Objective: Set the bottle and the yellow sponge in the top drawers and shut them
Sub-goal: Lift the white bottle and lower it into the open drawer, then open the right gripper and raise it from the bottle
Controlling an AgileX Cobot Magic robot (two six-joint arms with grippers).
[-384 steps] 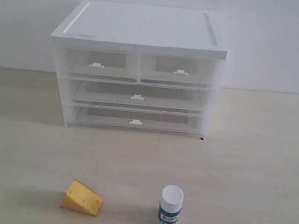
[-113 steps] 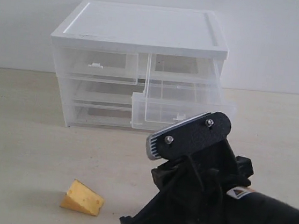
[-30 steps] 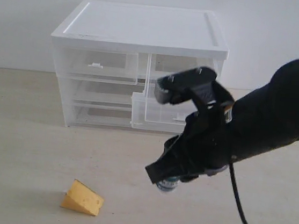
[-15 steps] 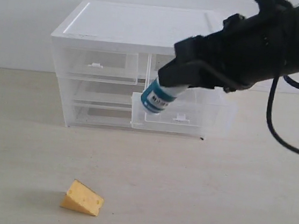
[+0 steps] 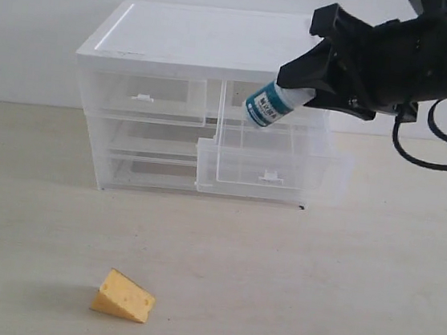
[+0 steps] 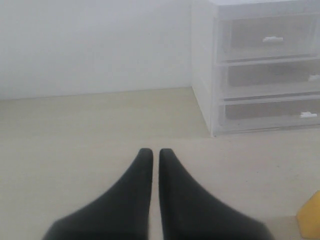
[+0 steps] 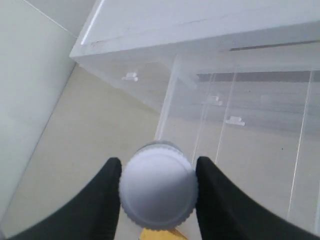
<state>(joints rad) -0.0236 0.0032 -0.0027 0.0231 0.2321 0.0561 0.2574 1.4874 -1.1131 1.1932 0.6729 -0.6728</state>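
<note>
My right gripper point(image 5: 298, 89) is shut on the white cap of the bottle point(image 5: 268, 105), which hangs tilted, its blue-teal label downward, above the pulled-out right top drawer point(image 5: 324, 169). In the right wrist view the round bottle cap point(image 7: 158, 192) sits clamped between the black fingers point(image 7: 111, 190) of that gripper point(image 7: 159, 163). The left top drawer point(image 5: 147, 96) is closed. The yellow sponge point(image 5: 123, 296) lies on the table at the front left. My left gripper point(image 6: 151, 152) is shut and empty, well above the table, with the sponge's edge point(image 6: 310, 218) beside it.
The white-topped translucent cabinet point(image 5: 214, 41) stands at the back against a pale wall. Its two full-width lower drawers point(image 5: 150, 174) are closed. The cabinet's side point(image 6: 202, 70) also shows in the left wrist view. The right arm's black cable point(image 5: 438, 164) hangs at the right.
My right arm has lifted the bottle from low over the table up and back to above the open right top drawer. The sponge has stayed in place.
</note>
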